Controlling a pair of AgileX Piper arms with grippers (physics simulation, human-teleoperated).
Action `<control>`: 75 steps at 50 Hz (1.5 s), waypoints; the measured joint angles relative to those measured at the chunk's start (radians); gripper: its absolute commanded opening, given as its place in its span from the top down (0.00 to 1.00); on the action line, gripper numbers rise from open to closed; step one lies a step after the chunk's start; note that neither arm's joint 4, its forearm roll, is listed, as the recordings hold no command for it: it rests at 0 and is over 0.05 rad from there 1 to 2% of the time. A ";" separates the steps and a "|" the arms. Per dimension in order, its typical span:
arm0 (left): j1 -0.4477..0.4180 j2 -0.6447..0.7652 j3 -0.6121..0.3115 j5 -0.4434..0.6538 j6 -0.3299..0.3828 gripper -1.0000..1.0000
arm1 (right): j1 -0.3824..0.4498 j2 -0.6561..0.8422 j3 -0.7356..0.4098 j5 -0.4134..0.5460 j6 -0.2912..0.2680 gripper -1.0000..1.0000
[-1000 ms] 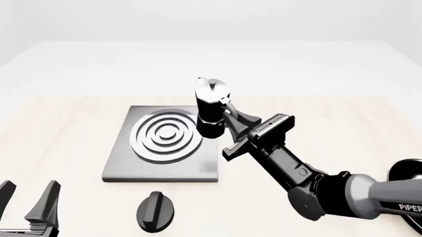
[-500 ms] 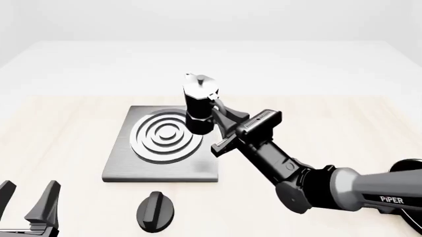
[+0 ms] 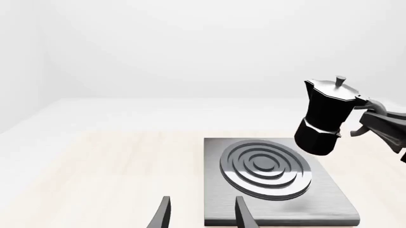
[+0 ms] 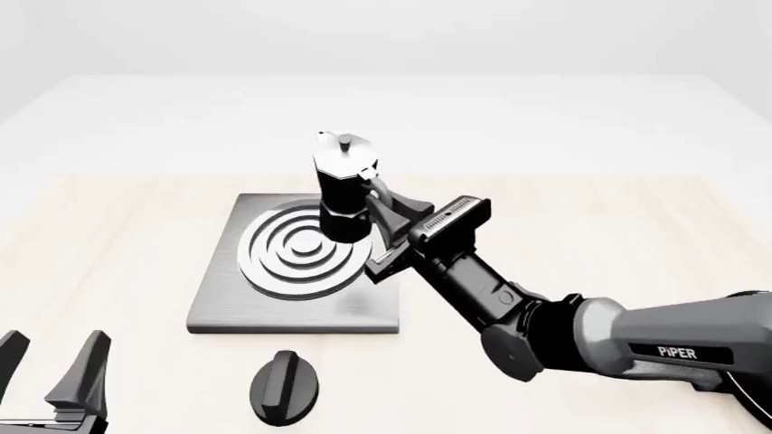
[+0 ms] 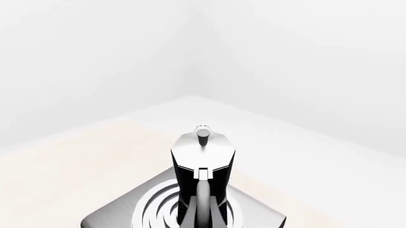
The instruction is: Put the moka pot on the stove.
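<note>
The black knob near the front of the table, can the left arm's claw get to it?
Probably yes. The left claw sits open and empty near the table's front edge, and the black knob lies just beside it with bare table between. The right claw, holding the moka pot, is farther back over the stove.

Pale wood-grain surface (image 4: 121, 271) up front, light beige, faint streaks. Beyond its far edge, white floor (image 4: 362, 117) stretching back. Plain white walls (image 4: 386, 36), no windows, no furniture. Corner btwn two walls visible in right wrist view. Soft even light, faint shadows only.
</note>
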 measured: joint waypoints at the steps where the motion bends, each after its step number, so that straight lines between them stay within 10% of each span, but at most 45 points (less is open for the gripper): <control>1: 0.000 0.000 0.000 0.000 0.000 0.00 | 0.001 0.003 -0.004 0.000 0.000 1.00; 75: 0.000 0.000 0.000 0.000 0.000 0.00 | 0.037 0.279 -0.306 0.056 -0.014 1.00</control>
